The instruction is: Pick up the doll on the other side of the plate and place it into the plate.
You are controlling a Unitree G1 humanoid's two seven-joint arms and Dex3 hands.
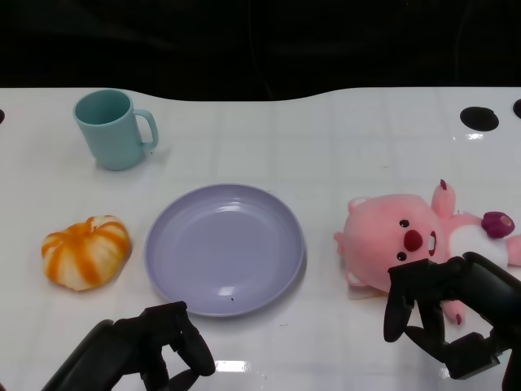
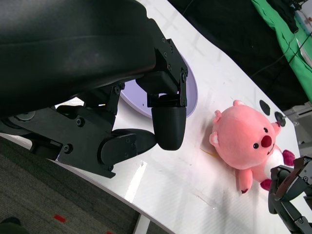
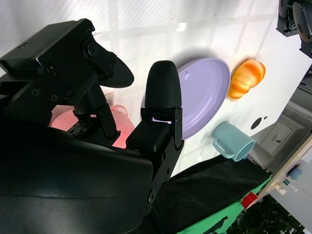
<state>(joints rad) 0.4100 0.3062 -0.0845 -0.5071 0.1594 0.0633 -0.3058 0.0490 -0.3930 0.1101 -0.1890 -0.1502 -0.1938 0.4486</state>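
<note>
The pink plush doll [image 1: 399, 236] lies on its back on the white table, to the right of the lilac plate [image 1: 224, 244], which has nothing in it. My right hand [image 1: 452, 314] hovers at the doll's near side with its fingers nearly closed, partly covering the doll's lower body and holding nothing. In the right wrist view the doll [image 3: 119, 129] shows pink under the fingers [image 3: 163, 87]. My left hand [image 1: 151, 346] sits near the table's front edge, in front of the plate, with its fingers curled in on nothing. The left wrist view shows the doll [image 2: 253, 141] beyond the plate [image 2: 190, 92].
An orange-and-white pumpkin toy [image 1: 85, 251] lies left of the plate. A teal mug [image 1: 114, 129] stands at the back left. A round black hole [image 1: 479, 118] is in the table at the back right. The table's far edge meets a dark background.
</note>
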